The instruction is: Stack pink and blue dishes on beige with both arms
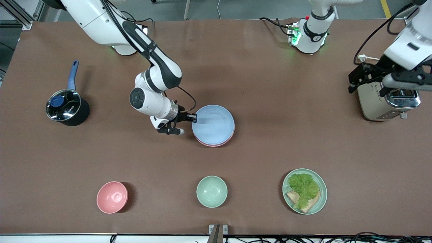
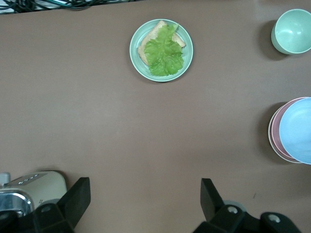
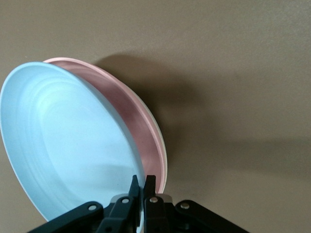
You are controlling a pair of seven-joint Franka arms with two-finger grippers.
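Note:
My right gripper (image 1: 194, 117) (image 3: 144, 180) is shut on the rim of the light blue plate (image 1: 214, 125) (image 3: 63, 145) at mid-table. The blue plate lies tilted over the pink plate (image 1: 216, 144) (image 3: 141, 131), raised on the gripper's side. Under the pink plate only a thin pale rim of the beige plate (image 3: 164, 150) (image 2: 269, 133) shows. My left gripper (image 1: 367, 90) (image 2: 145, 204) hangs open and holds nothing above the toaster, at the left arm's end of the table. The left wrist view also catches the blue plate (image 2: 299, 128) and pink plate (image 2: 277, 133).
A toaster (image 1: 388, 101) stands under the left gripper. A black pot with a glass lid and blue handle (image 1: 67, 108) sits toward the right arm's end. Along the front edge are a pink bowl (image 1: 112, 197), a green bowl (image 1: 211, 191) and a green plate with lettuce and bread (image 1: 304, 191).

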